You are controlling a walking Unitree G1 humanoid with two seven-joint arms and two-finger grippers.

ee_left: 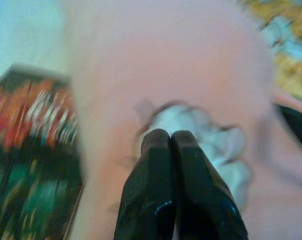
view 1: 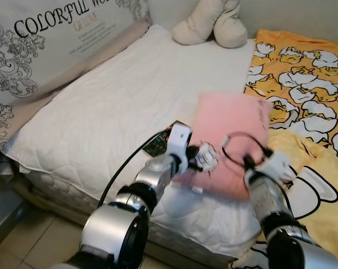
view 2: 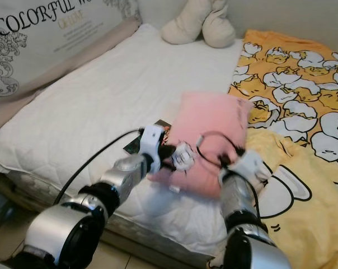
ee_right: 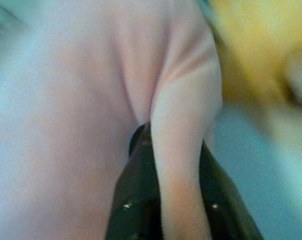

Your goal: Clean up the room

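- 2 grippers are on the pink pillow [view 1: 230, 137], which is raised off the white mattress [view 1: 113, 106] at the near edge of the bed, beside the yellow duck blanket [view 1: 303, 89].
- My left gripper [ee_left: 177, 137] has its jaws pressed together on the pillow's white cartoon print; my right gripper [ee_right: 163, 145] pinches a fold of its pink cover.
- I judge the tidying barely begun: the pillow is lifted, not placed, and a plush toy [view 1: 211, 22] sits at the far end.
- My left wrist view shows a colourful packet [ee_left: 33, 160] just beside the pillow, largely hidden from the eye views.
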